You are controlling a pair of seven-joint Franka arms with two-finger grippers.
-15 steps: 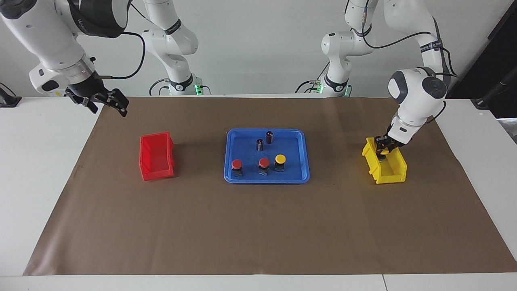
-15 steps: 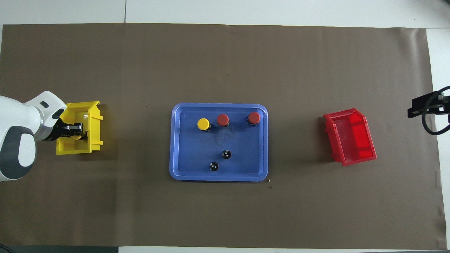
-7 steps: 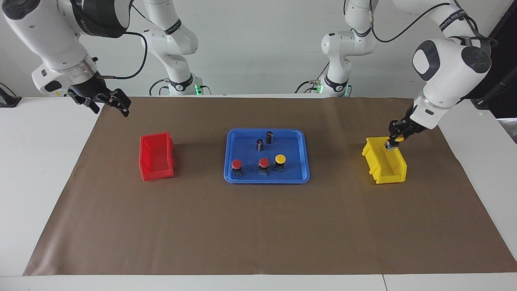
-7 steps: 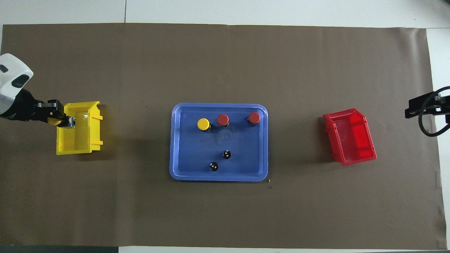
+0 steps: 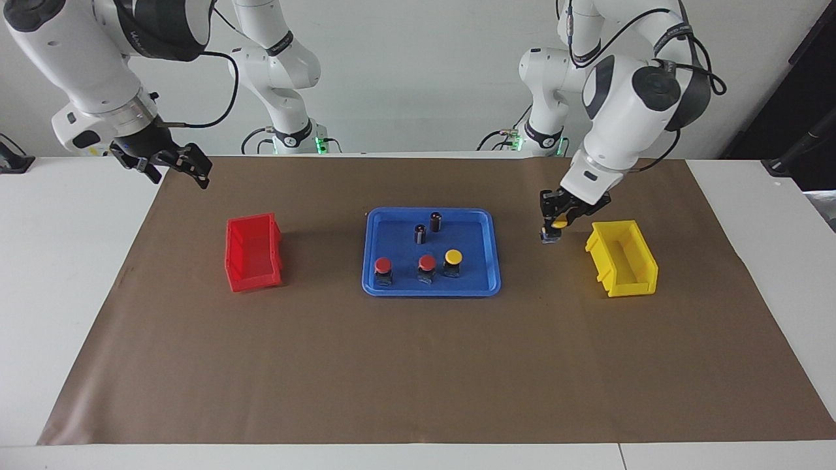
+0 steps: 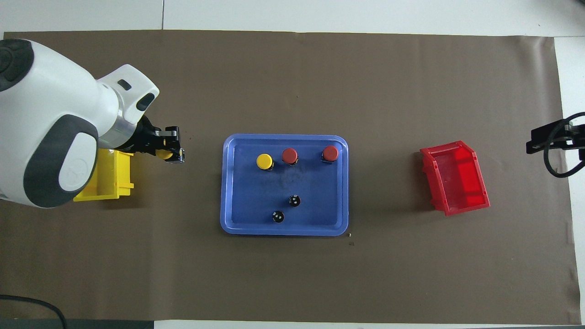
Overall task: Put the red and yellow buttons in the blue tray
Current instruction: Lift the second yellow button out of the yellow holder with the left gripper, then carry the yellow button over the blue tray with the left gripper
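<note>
The blue tray (image 5: 431,287) (image 6: 227,183) sits at the middle of the desk (image 5: 418,365) on brown paper. In it stand two red buttons (image 5: 383,271) (image 6: 330,153) and one yellow button (image 5: 452,262) (image 6: 264,161) in a row along the tray's edge farther from the robots, and two dark cylinders (image 5: 435,221) (image 6: 295,200) nearer the robots.

The left gripper (image 5: 552,225) (image 6: 170,151) hangs over the paper between the tray and the yellow bin (image 5: 622,266) (image 6: 107,183), its fingers closed on the second yellow button (image 5: 559,224) (image 6: 165,154). The bin lies toward the left arm's end from the tray.

The right gripper (image 5: 175,165) (image 6: 548,137) waits above the paper's edge, away from the tray past the red bin (image 5: 253,253) (image 6: 455,177), its fingers spread and holding nothing.
</note>
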